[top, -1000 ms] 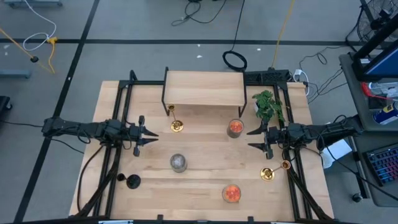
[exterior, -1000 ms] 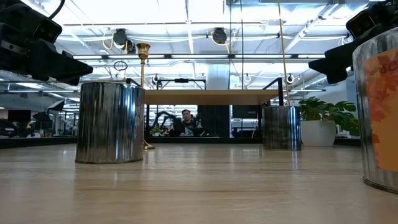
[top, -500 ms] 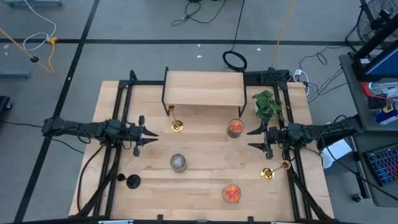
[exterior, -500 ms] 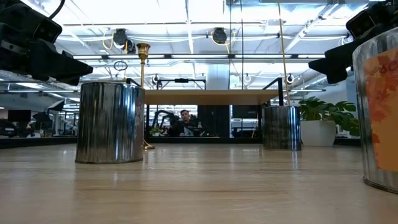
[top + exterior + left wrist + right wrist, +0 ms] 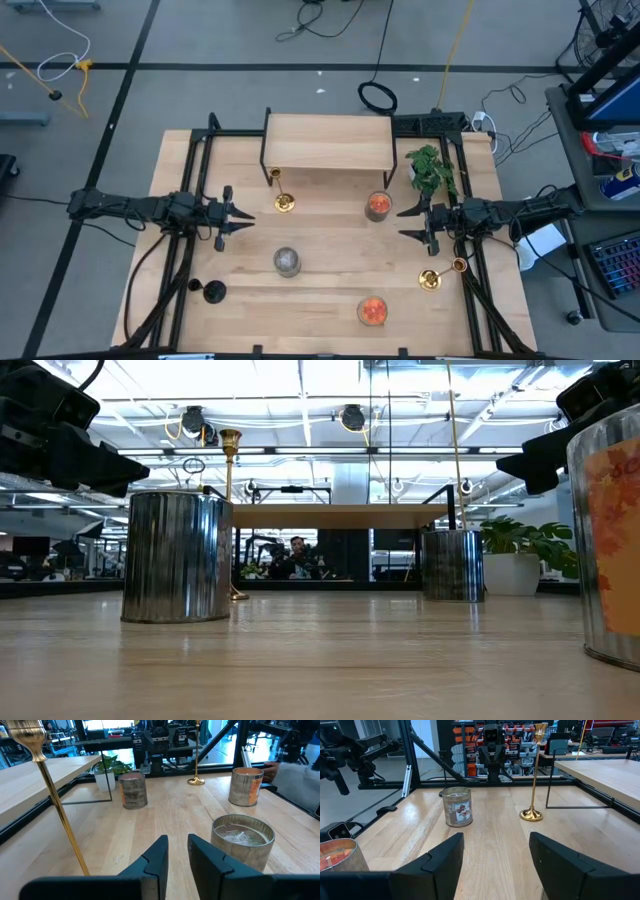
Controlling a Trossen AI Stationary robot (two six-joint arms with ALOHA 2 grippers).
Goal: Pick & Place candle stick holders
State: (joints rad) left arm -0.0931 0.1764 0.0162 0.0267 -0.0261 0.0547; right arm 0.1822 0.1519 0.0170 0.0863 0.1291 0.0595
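A gold candlestick stands on its round base in front of the wooden shelf. A second gold candlestick stands near the right edge. A short black candlestick stands at the near left. A grey glass cup sits mid-table. One orange cup sits by the shelf and another near the front. My left gripper hovers left of centre, open by a narrow gap, empty. My right gripper hovers right of centre, partly open, empty.
A leafy green plant stands at the far right beside the shelf. Black frame rails run along the table's left and right sides. Bare wood lies between the two grippers. A person shows in the room beyond the table.
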